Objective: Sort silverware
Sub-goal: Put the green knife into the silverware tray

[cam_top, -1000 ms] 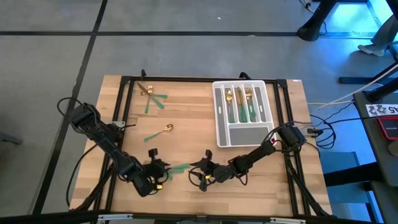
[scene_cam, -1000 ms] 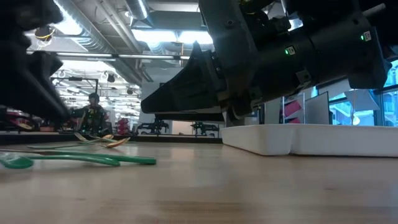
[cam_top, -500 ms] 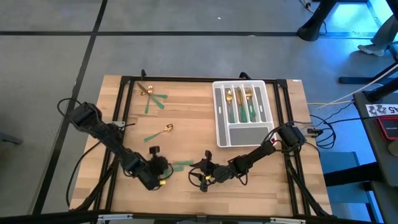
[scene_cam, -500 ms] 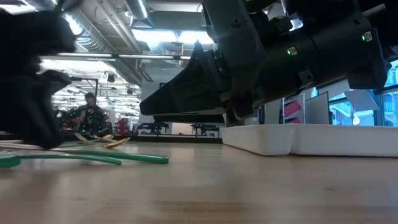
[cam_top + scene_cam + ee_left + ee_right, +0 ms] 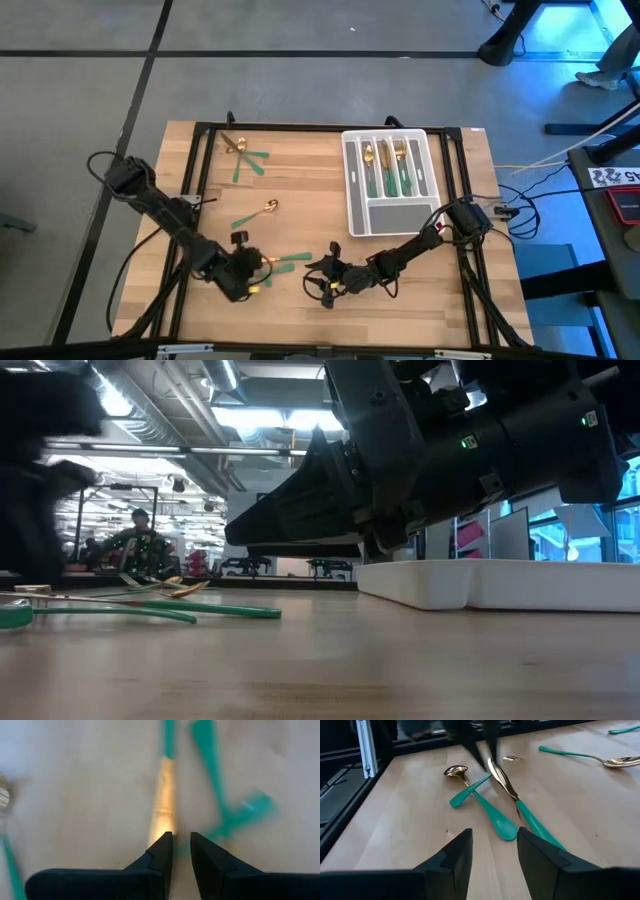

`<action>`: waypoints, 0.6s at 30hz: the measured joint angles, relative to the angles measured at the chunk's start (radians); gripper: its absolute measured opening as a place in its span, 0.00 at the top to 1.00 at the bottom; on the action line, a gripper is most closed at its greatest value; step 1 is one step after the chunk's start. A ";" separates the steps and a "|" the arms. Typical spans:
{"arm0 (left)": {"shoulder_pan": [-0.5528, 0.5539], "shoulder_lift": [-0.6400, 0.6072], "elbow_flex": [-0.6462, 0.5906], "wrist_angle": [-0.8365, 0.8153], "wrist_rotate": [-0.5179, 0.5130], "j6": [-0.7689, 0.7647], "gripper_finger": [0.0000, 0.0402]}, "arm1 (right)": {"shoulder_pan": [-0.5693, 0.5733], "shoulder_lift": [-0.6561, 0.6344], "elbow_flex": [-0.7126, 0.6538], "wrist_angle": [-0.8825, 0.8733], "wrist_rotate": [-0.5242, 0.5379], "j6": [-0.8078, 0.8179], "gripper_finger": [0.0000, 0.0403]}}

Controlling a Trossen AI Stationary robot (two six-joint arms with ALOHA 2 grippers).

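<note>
Near the front edge of the bench (image 5: 300, 200), toward its left side, the left gripper (image 5: 262, 270) reached down over a small cluster of silverware (image 5: 492, 795) lying crossed on the wood. Its fingers (image 5: 161, 851) stood only a narrow gap apart, their tips at the gold blade of a knife (image 5: 162, 800), and whether they pinched the blade could not be told. Crossed under that knife lay a spoon (image 5: 470, 790) and a fork (image 5: 485, 780), their green handles overlapping. Just to the right along the same front edge, the right gripper (image 5: 322, 282) rested low over the wood, its jaws spread fairly wide with nothing between them, facing the cluster. Farther in, left of the middle, a single spoon (image 5: 255, 211) lay by itself with its gold bowl toward the centre. Toward the right, a grey-white tray (image 5: 356, 200) stood with its narrow slots pointing to the far edge; several sorted pieces (image 5: 388, 165) lay in those slots, gold heads farthest away. At the far left corner, a few more pieces (image 5: 243, 158) lay loosely crossed. Beyond the bench, a person (image 5: 140, 545) showed in the room.
</note>
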 joint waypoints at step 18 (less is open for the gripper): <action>0.042 0.055 -0.112 0.341 -0.061 0.032 0.85 | 0.000 0.000 0.000 -0.017 0.026 0.000 0.62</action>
